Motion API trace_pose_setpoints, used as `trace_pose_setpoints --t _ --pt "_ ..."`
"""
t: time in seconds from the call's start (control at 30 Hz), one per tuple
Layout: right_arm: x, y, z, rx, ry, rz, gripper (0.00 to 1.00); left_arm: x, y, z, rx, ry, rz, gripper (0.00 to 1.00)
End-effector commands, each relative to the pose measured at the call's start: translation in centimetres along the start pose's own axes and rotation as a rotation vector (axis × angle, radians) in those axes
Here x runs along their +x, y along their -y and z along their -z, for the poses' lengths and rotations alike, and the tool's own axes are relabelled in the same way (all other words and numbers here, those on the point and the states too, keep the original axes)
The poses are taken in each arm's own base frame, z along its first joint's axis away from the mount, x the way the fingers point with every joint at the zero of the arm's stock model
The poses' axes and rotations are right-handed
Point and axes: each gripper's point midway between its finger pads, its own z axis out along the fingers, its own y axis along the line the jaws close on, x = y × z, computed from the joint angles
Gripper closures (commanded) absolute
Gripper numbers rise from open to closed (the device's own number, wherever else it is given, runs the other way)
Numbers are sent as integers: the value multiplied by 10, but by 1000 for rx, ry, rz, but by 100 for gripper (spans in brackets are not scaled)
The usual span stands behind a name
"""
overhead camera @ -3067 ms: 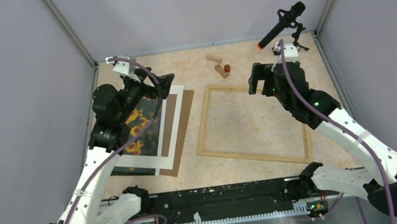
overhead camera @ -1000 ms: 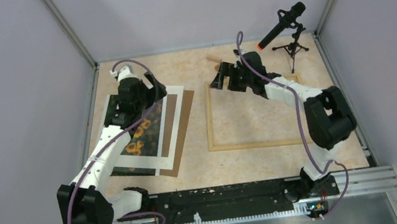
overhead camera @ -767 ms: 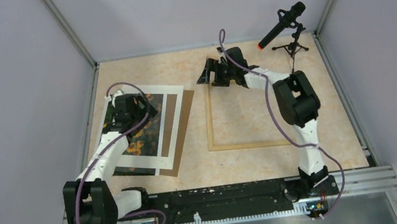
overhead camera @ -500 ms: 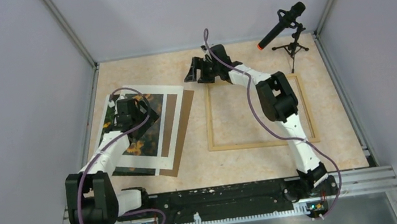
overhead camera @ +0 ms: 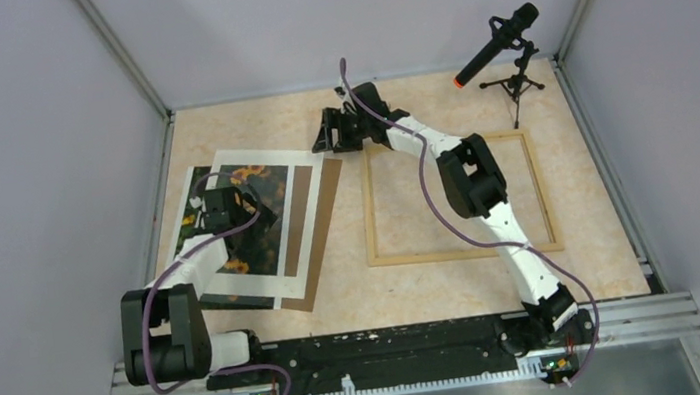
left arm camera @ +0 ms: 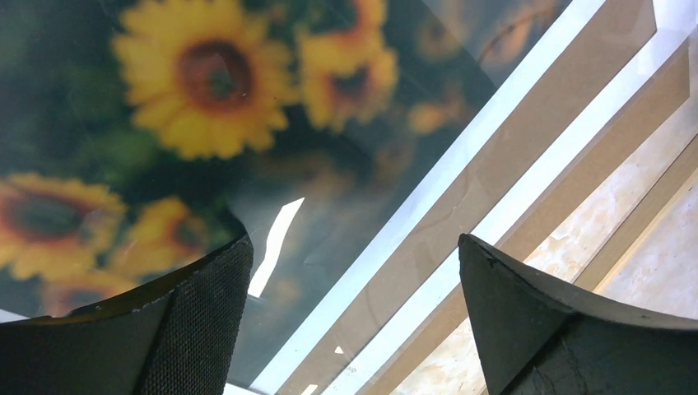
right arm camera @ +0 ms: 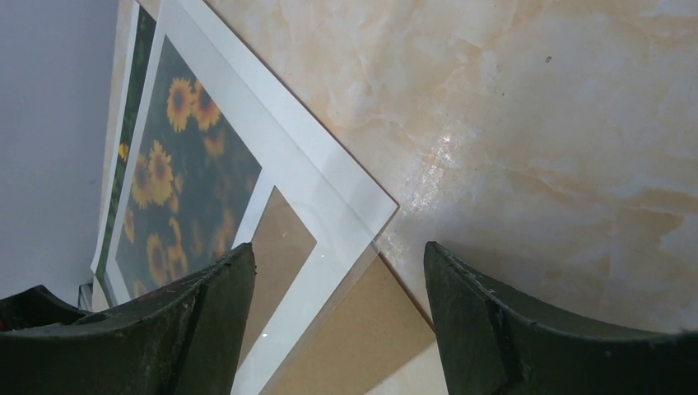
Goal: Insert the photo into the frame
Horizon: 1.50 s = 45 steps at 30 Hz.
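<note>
Marbled table (overhead camera: 418, 290), wood frame (overhead camera: 369, 210), brown backing board (overhead camera: 316, 232), microphone stand (overhead camera: 515, 85)

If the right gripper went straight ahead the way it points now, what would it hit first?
Most likely the corner of the white mat, lying on the brown backing board; it sits straight ahead of the open right gripper. Depth is unclear.

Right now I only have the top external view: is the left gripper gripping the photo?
Observer: No. The left wrist view shows the left gripper open above the photo, nothing between its jaws.
Reviewer: And the other arm?
Observer: Open too, per its wrist view: the right gripper hangs by the white mat's corner, empty.
Reviewer: Is the photo bare?
Observer: Glints on it in the left wrist view suggest a clear cover; I cannot be sure.
</note>
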Motion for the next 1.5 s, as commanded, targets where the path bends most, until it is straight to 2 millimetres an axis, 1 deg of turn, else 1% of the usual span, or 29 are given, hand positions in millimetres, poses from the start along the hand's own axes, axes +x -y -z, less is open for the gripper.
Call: trace_pose_setpoints --t 0.0,0.07,0.2,0.37,0.47,0.57,0.63,0.67,0.87,0.97,1.17,1.27,1.4,1.47 --pt "23 1 -8 1 -66 22 26 18 -17 -10 -29 -64 35 2" --pt "30 -2 -8 -16 -90 17 28 18 -22 -12 -42 -75 48 2" --pt "34 -12 -6 -71 -106 3 28 23 -24 -14 -44 -94 59 2" --pt "33 -23 -7 -129 -107 -26 29 28 -25 -17 -46 -135 57 2" --pt "34 -25 -11 -156 -109 -48 29 31 -27 -18 -48 -150 59 2" --pt "31 -28 -16 -177 -103 -75 29 30 -27 -17 -49 -144 56 2" --pt "27 -21 -19 -137 -80 -86 28 29 -27 -16 -51 -138 55 2" --pt "22 -13 -20 -82 -51 -88 28 29 -28 -16 -52 -135 53 2" --pt "8 7 -13 58 4 -55 28 27 -30 -14 -58 -124 49 2" --pt "8 19 -14 93 11 -46 27 27 -28 -14 -52 -126 46 2" --pt "17 25 -27 75 -15 -49 27 27 -28 -14 -47 -131 41 2" --pt "22 20 -32 41 -28 -67 27 28 -27 -15 -43 -135 38 2" --pt "31 1 -37 -26 -51 -85 27 28 -26 -16 -42 -141 37 2" --pt "36 -8 -35 -57 -66 -103 27 29 -26 -17 -43 -147 37 2"
